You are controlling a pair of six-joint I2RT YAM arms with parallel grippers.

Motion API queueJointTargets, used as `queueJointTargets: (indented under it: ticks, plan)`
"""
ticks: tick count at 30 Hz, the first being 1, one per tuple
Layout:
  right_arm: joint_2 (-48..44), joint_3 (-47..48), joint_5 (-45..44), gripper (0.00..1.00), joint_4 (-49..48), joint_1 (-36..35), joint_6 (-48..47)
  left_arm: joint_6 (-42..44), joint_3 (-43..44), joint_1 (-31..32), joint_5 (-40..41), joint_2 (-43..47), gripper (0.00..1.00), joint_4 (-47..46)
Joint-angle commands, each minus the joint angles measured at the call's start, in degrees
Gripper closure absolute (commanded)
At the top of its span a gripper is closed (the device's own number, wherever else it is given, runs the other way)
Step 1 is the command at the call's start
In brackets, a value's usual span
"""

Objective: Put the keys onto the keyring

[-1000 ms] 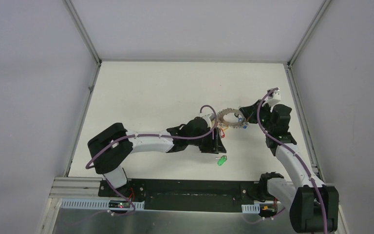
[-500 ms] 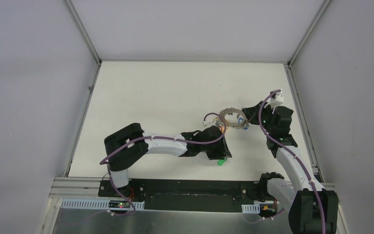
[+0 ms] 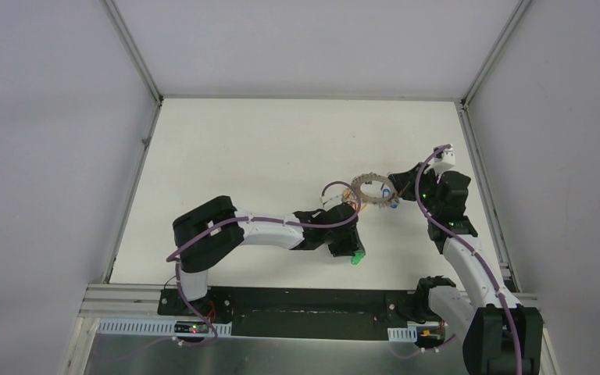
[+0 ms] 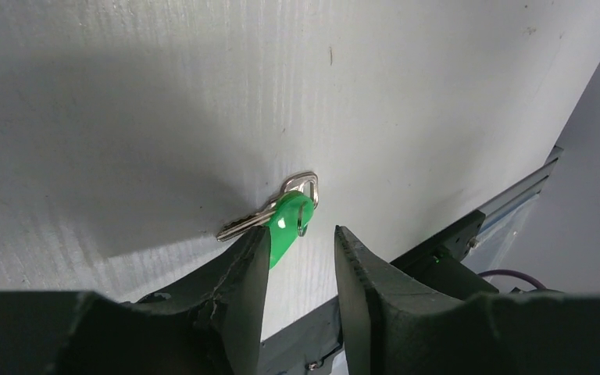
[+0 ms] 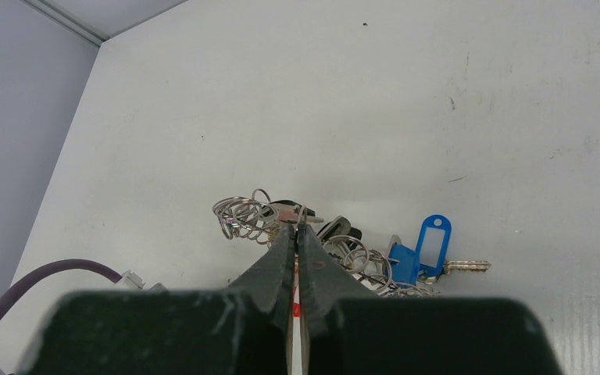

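The green-tagged key point(image 4: 288, 219) lies flat on the white table, near the front edge point(image 3: 355, 258). My left gripper point(image 4: 300, 237) is open just over it, one finger point(image 4: 248, 262) touching the tag's side and the other finger point(image 4: 353, 262) apart from it. The keyring point(image 3: 370, 190) is a silvery ring strung with small rings and keys. My right gripper point(image 5: 295, 228) is shut on its wire, among the coils point(image 5: 244, 216). The blue-tagged key point(image 5: 433, 239) lies at the bunch's right side, right of the fingers.
The white table point(image 3: 242, 156) has grey walls on three sides. A black rail point(image 3: 297, 301) runs along the near edge, close in front of the green key, and shows in the left wrist view point(image 4: 469, 234). The left arm's purple cable point(image 3: 336, 187) loops near the ring.
My left arm has swung back toward the near edge and its open gripper has come down around the green key. The right gripper and ring shifted slightly, then stayed still.
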State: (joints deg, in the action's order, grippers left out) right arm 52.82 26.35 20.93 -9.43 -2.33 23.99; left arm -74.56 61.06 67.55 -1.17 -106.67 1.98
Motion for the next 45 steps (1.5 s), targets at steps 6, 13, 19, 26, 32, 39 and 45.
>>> queueJointTargets:
  ticks: [6,13,19,26,32,39,45]
  plan:
    - [-0.8,-0.6,-0.8,1.00,-0.5,0.4,0.9,0.0,2.3,0.4,0.3,0.0,0.65,-0.4]
    - [-0.7,-0.6,-1.1,1.00,-0.5,0.3,1.1,1.2,3.7,0.7,-0.4,-0.8,0.68,0.0]
    - [-0.6,-0.6,-1.1,1.00,-0.5,0.4,1.2,1.0,3.6,0.7,-0.8,-1.2,0.66,0.0]
    - [-0.7,-0.8,-1.2,1.00,-0.5,0.4,1.3,-0.2,3.6,0.7,-1.9,-2.3,0.61,-0.2]
    - [-0.8,-0.9,-1.2,1.00,-0.5,0.4,1.4,0.0,4.2,0.7,-3.1,-3.4,0.68,-1.1]
    - [-0.8,-0.9,-1.2,1.00,-0.5,0.4,1.6,-1.3,3.9,0.6,-3.3,-3.9,0.80,-0.5]
    - [-0.8,-0.9,-1.2,1.00,-0.5,0.4,1.8,-2.6,4.0,0.1,-4.8,-5.3,0.91,0.0]
